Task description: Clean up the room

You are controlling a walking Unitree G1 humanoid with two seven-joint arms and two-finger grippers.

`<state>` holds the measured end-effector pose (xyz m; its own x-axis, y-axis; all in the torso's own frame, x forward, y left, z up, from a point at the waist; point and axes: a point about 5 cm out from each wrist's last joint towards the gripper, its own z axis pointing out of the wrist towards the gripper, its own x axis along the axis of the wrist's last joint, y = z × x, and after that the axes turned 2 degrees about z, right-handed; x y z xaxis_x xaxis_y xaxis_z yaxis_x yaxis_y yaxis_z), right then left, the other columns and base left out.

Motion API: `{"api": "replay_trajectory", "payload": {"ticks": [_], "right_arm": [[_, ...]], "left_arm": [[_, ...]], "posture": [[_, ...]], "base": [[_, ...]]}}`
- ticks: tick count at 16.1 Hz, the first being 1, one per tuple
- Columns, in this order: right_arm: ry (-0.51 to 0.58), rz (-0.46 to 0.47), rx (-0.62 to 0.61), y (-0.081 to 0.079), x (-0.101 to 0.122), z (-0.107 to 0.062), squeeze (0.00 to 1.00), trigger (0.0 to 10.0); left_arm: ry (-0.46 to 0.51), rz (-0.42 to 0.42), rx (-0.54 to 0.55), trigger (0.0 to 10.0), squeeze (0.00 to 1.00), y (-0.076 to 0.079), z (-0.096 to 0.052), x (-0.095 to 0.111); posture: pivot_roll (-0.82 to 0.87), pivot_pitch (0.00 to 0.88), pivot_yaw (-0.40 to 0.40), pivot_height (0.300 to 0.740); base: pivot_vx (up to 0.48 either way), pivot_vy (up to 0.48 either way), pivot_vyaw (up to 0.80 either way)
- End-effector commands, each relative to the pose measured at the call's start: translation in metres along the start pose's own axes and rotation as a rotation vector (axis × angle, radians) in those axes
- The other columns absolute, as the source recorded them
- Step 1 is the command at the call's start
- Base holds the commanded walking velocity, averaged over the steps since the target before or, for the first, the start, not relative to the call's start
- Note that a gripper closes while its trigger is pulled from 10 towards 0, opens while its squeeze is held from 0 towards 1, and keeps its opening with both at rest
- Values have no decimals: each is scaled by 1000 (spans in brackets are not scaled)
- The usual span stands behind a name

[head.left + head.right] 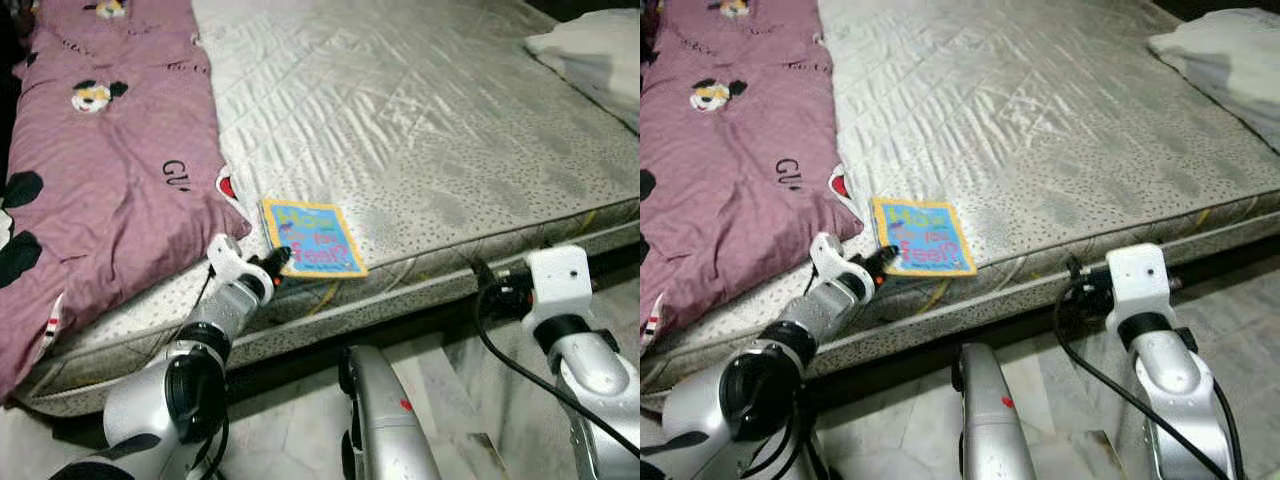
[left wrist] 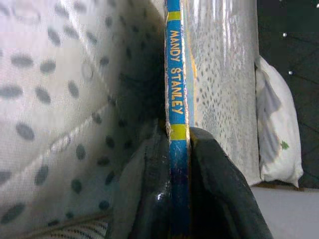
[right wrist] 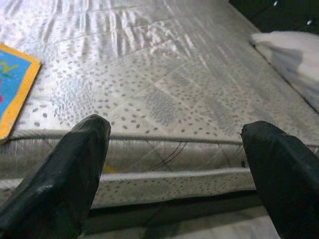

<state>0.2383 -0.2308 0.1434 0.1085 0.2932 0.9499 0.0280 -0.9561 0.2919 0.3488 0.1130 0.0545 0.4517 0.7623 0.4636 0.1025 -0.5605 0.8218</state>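
One thin book (image 1: 311, 238) is pinched at its spine by the left gripper (image 1: 277, 265) at the mattress (image 1: 420, 130) front edge. Just beside it, a purple quilt (image 1: 100, 170) is spread; a white pillow (image 1: 590, 50) is seen at the far corner. Fingers spread, the right gripper (image 3: 174, 169) is held before the edge.

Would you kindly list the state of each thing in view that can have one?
book: flat at the mattress edge, spine pinched
left gripper: shut on book
right gripper: open, before the mattress side
mattress: bare
pink quilt: rumpled, on the mattress
pillow: lying at the far corner
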Motion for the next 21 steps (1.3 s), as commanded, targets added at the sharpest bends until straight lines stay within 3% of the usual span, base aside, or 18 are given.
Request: {"api": "replay_trajectory", "payload": {"ticks": [1,2,6,7,9,10,11,13,15,18,21], "right_arm": [[17,14,-1,-5,0,8,0,10000],[24,21,-1,-7,1,12,0,10000],[61,228,63,-49,9,41,0,10000],[50,320,92,-67,9,48,0,10000],[62,421,128,-88,12,59,0,10000],[69,462,140,-95,14,64,0,10000],[91,540,176,-118,23,78,0,10000],[118,565,187,-129,30,85,0,10000],[155,592,170,-132,38,94,0,10000],[165,548,119,-122,32,101,0,10000],[215,549,112,-119,40,108,0,10000]], "left_arm": [[67,41,48,0,0,-3,-2,21],[78,50,47,0,0,-1,-2,25],[162,251,58,0,0,3,-7,65],[179,405,21,0,0,12,-8,77],[206,583,-26,0,0,23,-10,91],[228,629,-33,0,0,25,-12,94],[290,742,-61,0,0,24,-20,99],[309,825,-80,0,0,20,-30,94],[293,932,-115,0,0,20,-40,86],[275,1100,-196,0,0,34,-49,80],[265,1184,-240,0,0,46,-51,75]], "posture": [[-278,0,-30,526],[-278,0,-30,526],[-135,0,21,526],[-76,0,32,526],[17,0,32,526],[56,0,34,526],[139,0,50,526],[164,0,61,526],[168,0,69,526],[169,0,57,526],[155,0,53,535]], "base": [[0,0,0],[0,0,0],[0,0,0],[0,0,0],[0,0,0],[0,0,0],[0,0,0],[0,0,0],[0,0,0],[0,0,0],[0,0,0]]}}
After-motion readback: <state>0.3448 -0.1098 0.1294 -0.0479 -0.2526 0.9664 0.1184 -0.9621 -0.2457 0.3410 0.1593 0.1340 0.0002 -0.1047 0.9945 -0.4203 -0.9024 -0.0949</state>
